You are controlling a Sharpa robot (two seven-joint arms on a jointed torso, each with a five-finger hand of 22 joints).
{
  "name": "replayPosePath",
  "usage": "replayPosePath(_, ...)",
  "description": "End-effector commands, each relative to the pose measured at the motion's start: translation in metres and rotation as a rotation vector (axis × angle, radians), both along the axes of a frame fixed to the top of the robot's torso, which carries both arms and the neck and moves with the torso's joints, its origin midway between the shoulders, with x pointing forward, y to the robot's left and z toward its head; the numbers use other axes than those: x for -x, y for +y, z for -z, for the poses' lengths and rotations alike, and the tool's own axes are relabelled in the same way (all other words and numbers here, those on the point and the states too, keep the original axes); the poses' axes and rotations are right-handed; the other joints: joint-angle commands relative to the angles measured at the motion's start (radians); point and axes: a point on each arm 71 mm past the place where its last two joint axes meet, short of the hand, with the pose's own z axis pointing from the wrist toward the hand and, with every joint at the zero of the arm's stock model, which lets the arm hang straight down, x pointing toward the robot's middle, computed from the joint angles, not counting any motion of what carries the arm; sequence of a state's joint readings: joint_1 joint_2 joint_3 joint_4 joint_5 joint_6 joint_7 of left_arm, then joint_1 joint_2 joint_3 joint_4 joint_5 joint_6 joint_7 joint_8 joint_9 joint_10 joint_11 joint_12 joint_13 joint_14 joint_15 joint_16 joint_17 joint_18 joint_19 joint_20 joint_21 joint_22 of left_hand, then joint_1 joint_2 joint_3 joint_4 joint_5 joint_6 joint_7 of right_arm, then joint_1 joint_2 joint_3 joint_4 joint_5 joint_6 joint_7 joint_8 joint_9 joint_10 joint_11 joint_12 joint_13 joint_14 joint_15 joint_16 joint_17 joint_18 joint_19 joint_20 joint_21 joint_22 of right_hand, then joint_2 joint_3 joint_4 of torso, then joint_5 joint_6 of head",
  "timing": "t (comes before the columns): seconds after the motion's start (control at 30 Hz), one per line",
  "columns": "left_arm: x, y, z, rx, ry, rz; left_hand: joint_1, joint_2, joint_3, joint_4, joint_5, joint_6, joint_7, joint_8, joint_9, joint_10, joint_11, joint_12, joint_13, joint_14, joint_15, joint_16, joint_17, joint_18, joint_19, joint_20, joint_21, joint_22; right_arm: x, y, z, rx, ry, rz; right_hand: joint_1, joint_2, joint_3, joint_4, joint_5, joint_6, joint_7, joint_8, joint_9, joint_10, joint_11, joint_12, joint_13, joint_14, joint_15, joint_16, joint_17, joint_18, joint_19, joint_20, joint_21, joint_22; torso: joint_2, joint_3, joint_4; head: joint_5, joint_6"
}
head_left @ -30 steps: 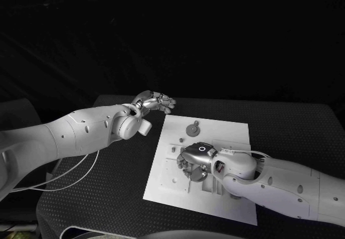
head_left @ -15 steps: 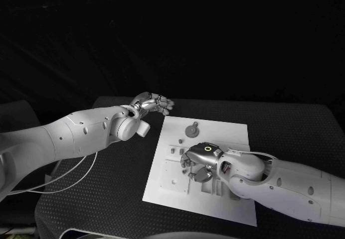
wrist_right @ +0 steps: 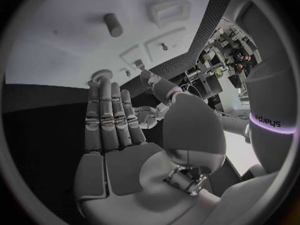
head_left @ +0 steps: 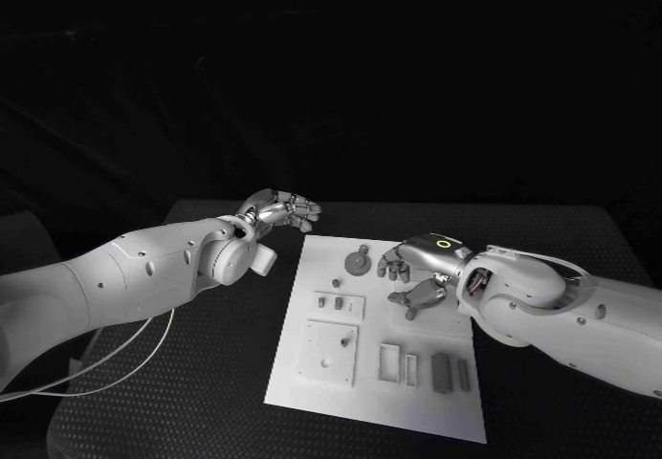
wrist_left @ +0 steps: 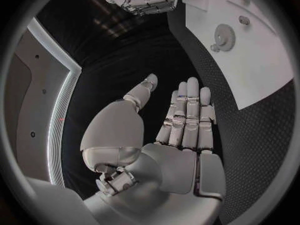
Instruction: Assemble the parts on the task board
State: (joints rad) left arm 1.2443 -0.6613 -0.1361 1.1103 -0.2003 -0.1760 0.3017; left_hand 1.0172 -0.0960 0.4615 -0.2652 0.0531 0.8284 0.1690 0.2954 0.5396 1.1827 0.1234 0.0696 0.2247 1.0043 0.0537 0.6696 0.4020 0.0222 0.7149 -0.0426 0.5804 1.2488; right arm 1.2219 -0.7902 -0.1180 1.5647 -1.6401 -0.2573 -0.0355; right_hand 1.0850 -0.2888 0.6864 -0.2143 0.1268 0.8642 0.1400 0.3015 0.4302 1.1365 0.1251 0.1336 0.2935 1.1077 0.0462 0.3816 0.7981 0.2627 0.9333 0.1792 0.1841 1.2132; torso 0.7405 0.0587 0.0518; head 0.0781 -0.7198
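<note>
The table (head_left: 193,382) is black and carries the white board (head_left: 414,402), which lies between the two arms. The left arm (head_left: 124,277) comes across the table to the board's far left corner, and its hand (head_left: 280,208) hangs just beyond that corner, off the board; the left wrist view shows this hand (wrist_left: 181,130) with fingers (wrist_left: 190,110) straight and side by side, thumb apart, and nothing in it. The right arm (head_left: 580,316) reaches over the board's right edge, and its hand (head_left: 414,273) is above the board's far right part; the right wrist view shows that hand (wrist_right: 115,130) flat, fingers (wrist_right: 106,110) stretched out together, thumb to the side, palm bare, so it holds nothing either. Whether the right hand touches the board or hovers over it cannot be told. Just on the left hand's side of the right hand, near the board's far edge, lies a round gear (head_left: 359,260), also seen in the left wrist view (wrist_left: 225,35) beyond the left fingertips. On the near side of the right hand a square block (head_left: 331,352) sits on the board, with two open frames and two dark solid pieces beside it toward the right arm. Between the gear and the block stand small pegs (head_left: 336,303). In the right wrist view a short cylinder (wrist_right: 113,24) stands on the board beyond the right fingertips, and farther on sit raised square frames (wrist_right: 169,10).
</note>
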Motion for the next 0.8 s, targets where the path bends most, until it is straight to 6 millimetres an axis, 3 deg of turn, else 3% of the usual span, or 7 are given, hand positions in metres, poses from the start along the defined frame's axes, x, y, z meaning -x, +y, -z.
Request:
replayPosePath(0.03, -0.001, -0.002, -0.002, 0.013, -0.02, 0.001, 0.005, -0.003, -0.002, 0.005, 0.002, -0.007, 0.002, -0.003, -0.001, 0.002, -0.003, 0.005, 0.001, 0.006, 0.002, -0.005, 0.002, 0.004, 0.005, -0.001, -0.005, 0.001, -0.002, -0.011, 0.006, 0.046, 0.071, 0.022, -0.019, 0.0, -0.036, -0.003, 0.004, -0.009, -0.001, -0.005, -0.003, -0.007, 0.002, -0.015, -0.007, 0.021, -0.008, 0.011, 0.012, -0.001, 0.022, -0.009, 0.01, 0.005, 0.0, 0.0003, 0.0001, -0.012, 0.007)
replayPosePath(0.3, 0.0, 0.0, -0.002, 0.013, -0.019, 0.0, 0.005, -0.003, -0.002, 0.005, 0.002, -0.006, 0.003, -0.002, 0.0, 0.002, -0.003, 0.005, 0.001, 0.006, 0.002, -0.007, 0.003, 0.003, 0.004, 0.0, -0.006, 0.002, -0.002, -0.03, 0.011, 0.103, 0.102, 0.059, -0.043, -0.001, -0.086, -0.007, -0.002, -0.018, -0.004, -0.003, -0.007, -0.016, 0.007, -0.038, -0.018, 0.031, -0.013, 0.016, 0.028, -0.001, 0.037, -0.016, 0.012, 0.009, 0.001, 0.0018, -0.0006, -0.02, 0.009)
replayPosePath(0.4, 0.0, 0.0, -0.002, 0.013, -0.018, 0.001, 0.004, -0.003, -0.002, 0.006, 0.002, -0.005, 0.003, -0.002, 0.0, 0.002, -0.003, 0.005, 0.001, 0.006, 0.002, -0.007, 0.003, 0.003, 0.004, 0.0, -0.006, 0.002, 0.0, -0.034, 0.014, 0.128, 0.11, 0.062, -0.042, 0.0, -0.089, -0.006, -0.012, -0.017, -0.005, -0.001, -0.007, -0.015, 0.007, -0.041, -0.019, 0.032, -0.013, 0.016, 0.03, -0.001, 0.039, -0.017, 0.011, 0.01, 0.001, 0.0013, -0.0012, -0.023, 0.007)
replayPosePath(0.47, 0.0, 0.001, -0.002, 0.013, -0.018, 0.0, 0.004, -0.002, -0.003, 0.006, 0.002, -0.005, 0.004, -0.001, 0.0, 0.002, -0.003, 0.005, 0.001, 0.006, 0.002, -0.007, 0.004, 0.003, 0.004, 0.0, -0.006, 0.002, 0.001, -0.035, 0.018, 0.141, 0.122, 0.063, -0.036, -0.007, -0.077, 0.008, -0.056, -0.017, -0.006, 0.001, -0.01, -0.011, 0.006, -0.048, -0.023, 0.033, -0.014, 0.013, 0.035, -0.001, 0.042, -0.018, 0.007, 0.008, 0.001, 0.0002, -0.0003, -0.025, 0.007)
replayPosePath(0.8, 0.0, 0.001, -0.001, 0.013, -0.015, 0.002, 0.003, -0.002, -0.003, 0.007, 0.002, -0.003, 0.005, 0.0, 0.0, 0.001, -0.002, 0.004, 0.001, 0.005, 0.003, -0.009, 0.005, 0.003, 0.004, 0.0, -0.007, 0.003, 0.008, -0.033, 0.031, 0.158, 0.138, 0.05, -0.029, -0.006, -0.07, 0.01, -0.069, -0.009, -0.004, 0.007, -0.01, -0.001, 0.004, -0.048, -0.023, 0.034, -0.015, 0.011, 0.039, -0.001, 0.043, -0.018, 0.005, 0.009, 0.002, -0.0003, 0.0021, -0.027, 0.004)
